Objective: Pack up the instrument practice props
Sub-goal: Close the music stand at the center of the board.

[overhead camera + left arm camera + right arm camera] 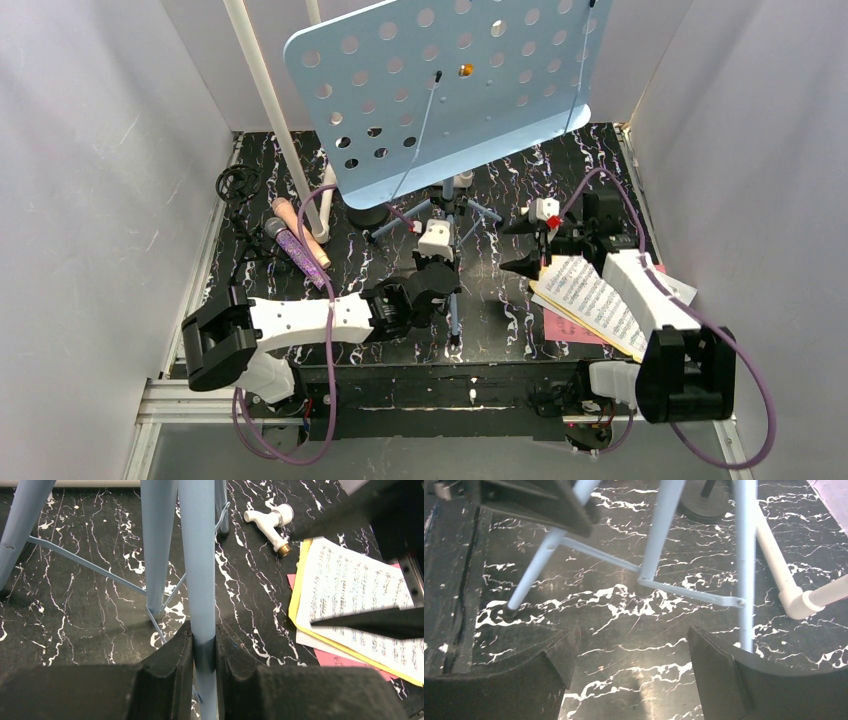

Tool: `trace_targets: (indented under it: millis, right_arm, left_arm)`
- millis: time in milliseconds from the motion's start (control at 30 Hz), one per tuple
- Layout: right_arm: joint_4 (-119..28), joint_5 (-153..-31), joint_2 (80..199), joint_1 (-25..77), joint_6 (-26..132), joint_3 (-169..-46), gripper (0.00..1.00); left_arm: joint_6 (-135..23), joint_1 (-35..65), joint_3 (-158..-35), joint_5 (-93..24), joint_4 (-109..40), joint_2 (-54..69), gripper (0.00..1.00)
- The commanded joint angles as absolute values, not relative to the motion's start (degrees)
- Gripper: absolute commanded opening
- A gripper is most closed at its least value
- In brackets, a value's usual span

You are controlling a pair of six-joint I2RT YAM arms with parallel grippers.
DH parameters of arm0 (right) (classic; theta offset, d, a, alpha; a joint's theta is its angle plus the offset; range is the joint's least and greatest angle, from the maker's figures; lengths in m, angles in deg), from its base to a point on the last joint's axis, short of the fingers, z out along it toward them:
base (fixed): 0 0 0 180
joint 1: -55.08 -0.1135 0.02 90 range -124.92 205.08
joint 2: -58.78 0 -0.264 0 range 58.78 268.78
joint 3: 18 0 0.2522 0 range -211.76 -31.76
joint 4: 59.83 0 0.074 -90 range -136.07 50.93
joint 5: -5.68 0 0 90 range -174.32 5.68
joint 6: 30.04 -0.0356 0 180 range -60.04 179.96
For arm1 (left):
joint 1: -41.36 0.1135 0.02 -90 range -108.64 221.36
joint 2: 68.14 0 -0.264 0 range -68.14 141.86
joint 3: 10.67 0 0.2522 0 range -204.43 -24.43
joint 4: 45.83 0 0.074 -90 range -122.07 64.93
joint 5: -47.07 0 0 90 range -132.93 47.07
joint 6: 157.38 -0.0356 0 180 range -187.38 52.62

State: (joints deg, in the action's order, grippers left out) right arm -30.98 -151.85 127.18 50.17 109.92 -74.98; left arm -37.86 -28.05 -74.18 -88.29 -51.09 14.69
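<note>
The light-blue perforated music rack (440,80) stands at the back on its light-blue tripod legs (659,530). My left gripper (204,650) is shut on the front leg (199,555); in the top view the left gripper (445,268) sits low at the table's middle. My right gripper (518,247) is open just right of the legs, its jaws wide over bare tabletop (631,665). White and pink sheet-music pages (590,300) lie under the right arm. A pink microphone (300,230) and a glittery purple microphone (297,252) lie at the left.
A white pipe frame (270,100) rises at the back left, and its foot (794,600) is near the microphones. A black round base (368,215) sits under the rack, and black cabling (238,185) lies by the left wall. A white tap fitting (270,522) lies beside the pages.
</note>
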Motion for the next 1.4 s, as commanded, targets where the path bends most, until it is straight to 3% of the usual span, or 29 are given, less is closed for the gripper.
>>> trace_targets:
  millis: [0,233,633,733,867,1000,1367]
  right_arm:
    - [-26.3,-153.9,133.0,48.4,118.5,-84.6,0.87]
    - [-31.1,-150.2,139.8,42.8,111.1,-93.0,0.86]
    - [-44.1,-144.4,141.0,38.6,97.4,-90.3,0.76]
    - [-45.2,-145.3,141.2,38.6,96.3,-89.7,0.61]
    - [-45.5,-146.9,141.0,38.6,95.3,-89.4,0.25]
    - [-51.0,-148.1,139.5,38.7,89.3,-87.7,0.02]
    - [-73.5,-150.0,134.3,38.8,66.9,-82.5,0.01]
  left_arm:
    - [-43.1,-27.5,-73.4,-87.0,-52.4,8.6,0.0]
    - [-46.3,-27.2,-72.8,-84.3,-52.2,6.1,0.0]
    - [-50.0,-25.9,-72.2,-80.6,-52.3,2.4,0.0]
    - [-51.0,-25.6,-72.3,-79.7,-52.2,1.9,0.0]
    - [-52.2,-25.3,-72.3,-79.1,-52.3,0.9,0.0]
    - [-52.5,-24.8,-72.0,-78.0,-52.2,-0.1,0.0]
    - [-54.6,-23.1,-72.5,-74.6,-52.5,-1.8,0.0]
